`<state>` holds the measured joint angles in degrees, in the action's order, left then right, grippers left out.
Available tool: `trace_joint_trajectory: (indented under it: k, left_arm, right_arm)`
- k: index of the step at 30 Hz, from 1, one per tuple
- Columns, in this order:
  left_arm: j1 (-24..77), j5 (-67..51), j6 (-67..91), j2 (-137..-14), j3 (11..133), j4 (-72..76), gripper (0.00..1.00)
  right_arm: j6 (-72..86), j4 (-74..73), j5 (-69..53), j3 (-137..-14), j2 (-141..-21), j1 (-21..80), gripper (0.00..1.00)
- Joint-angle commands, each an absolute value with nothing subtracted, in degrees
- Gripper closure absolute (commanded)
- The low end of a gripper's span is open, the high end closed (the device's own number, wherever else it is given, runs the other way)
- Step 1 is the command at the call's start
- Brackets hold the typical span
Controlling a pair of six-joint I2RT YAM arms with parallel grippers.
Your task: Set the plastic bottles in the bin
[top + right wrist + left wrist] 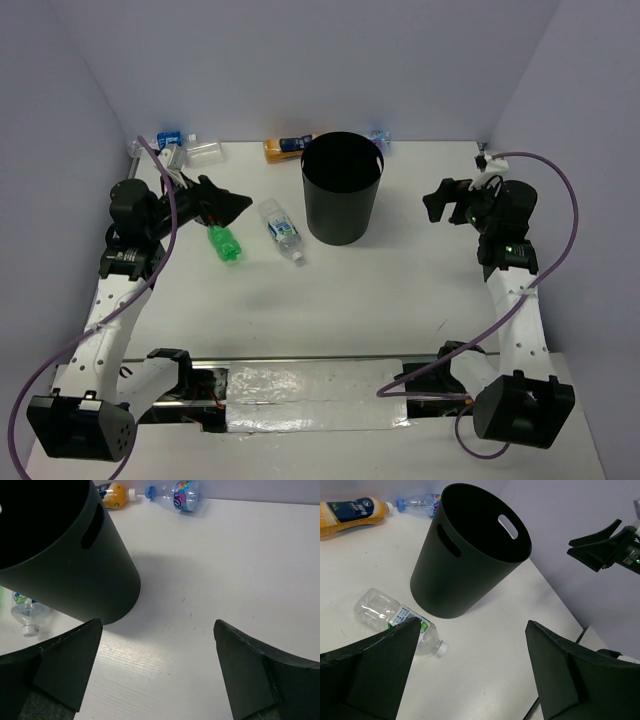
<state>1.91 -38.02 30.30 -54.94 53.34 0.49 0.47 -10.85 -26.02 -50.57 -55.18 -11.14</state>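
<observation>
Left claw and right claw both spread, each well apart from rim of bin

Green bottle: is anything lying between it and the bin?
Yes. A clear bottle lies on the table between the green bottle and the bin. It would probably block only a slide across the table; a lifted path over it looks free.
</observation>
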Motion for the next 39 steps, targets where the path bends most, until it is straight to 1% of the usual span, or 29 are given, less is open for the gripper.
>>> trace_joint_trajectory:
  k: [1,7,14,19,20,21,22,23,25,26,27,30,32,33,35,36,37,39]
  left_arm:
    - [1.85,-40.25,30.94,-53.70,53.44,3.78,0.01]
    - [1.76,-39.99,30.76,-53.17,53.53,3.52,0.01]
    - [1.85,-39.55,30.32,-53.17,53.61,3.25,0.01]
    - [1.85,-38.15,29.36,-53.96,53.79,2.46,0.01]
    - [1.85,-37.80,28.83,-54.05,53.88,1.85,0.01]
    - [1.85,-37.18,28.57,-54.23,53.96,1.58,0.01]
    - [1.85,-37.00,27.87,-54.32,54.05,1.32,0.01]
    - [1.85,-36.74,27.69,-54.40,54.14,0.97,0.01]
    - [1.76,-35.78,26.81,-54.58,54.14,0.79,0.01]
    - [1.76,-35.60,26.55,-54.75,54.14,0.53,0.00]
    - [1.76,-35.33,26.28,-55.10,54.23,0.35,0.00]
    - [1.76,-34.46,25.05,-55.72,54.58,0.18,0.01]
    - [1.58,-33.58,24.08,-55.99,54.67,-1.57,0.01]
    - [1.50,-33.23,23.56,-56.42,54.75,-1.84,0.01]
    - [1.32,-32.35,23.03,-56.95,55.02,-2.37,0.00]
    - [1.14,-32.34,22.77,-57.56,55.11,-2.81,0.01]
    - [0.97,-32.26,22.59,-58.00,55.28,-2.99,0.01]
    - [0.62,-32.43,22.24,-58.79,55.46,-3.34,0.01]
  right_arm:
    - [-5.00,-9.49,-27.77,-52.99,-58.09,-11.43,0.00]
    - [2.43,-12.92,-25.84,-61.17,-70.56,-11.43,0.00]
    - [14.39,-4.68,-23.20,-64.76,-80.84,-10.63,0.00]
    - [32.41,3.14,-23.91,-69.77,-93.58,-10.72,0.03]
    - [34.43,5.43,-23.99,-72.57,-97.95,-10.64,0.03]
    - [37.67,5.54,-24.26,-74.86,-100.35,-10.37,0.04]
    - [38.84,5.45,-24.61,-79.67,-102.98,-9.76,0.05]
    - [40.85,4.93,-24.70,-81.89,-107.97,-9.23,0.06]
    - [42.53,4.31,-23.83,-88.46,-112.65,-7.83,0.07]
    - [43.32,4.22,-23.47,-90.51,-116.85,-7.30,0.08]
    - [44.81,4.13,-22.86,-94.70,-118.81,-6.77,0.08]
    - [47.98,3.69,-22.41,-101.23,-126.81,-4.93,0.08]
    - [49.99,2.38,-21.88,-108.34,-133.13,-3.79,0.08]
    - [50.88,1.68,-21.88,-113.68,-135.24,-3.52,0.07]
    - [53.08,0.62,-21.71,-118.45,-141.22,-2.73,0.06]
    - [53.78,0.44,-21.53,-123.17,-142.98,-2.55,0.05]
    - [54.31,0.44,-21.27,-125.40,-146.22,-2.37,0.04]
    - [56.24,0.44,-20.48,-129.70,-148.96,-2.11,0.02]
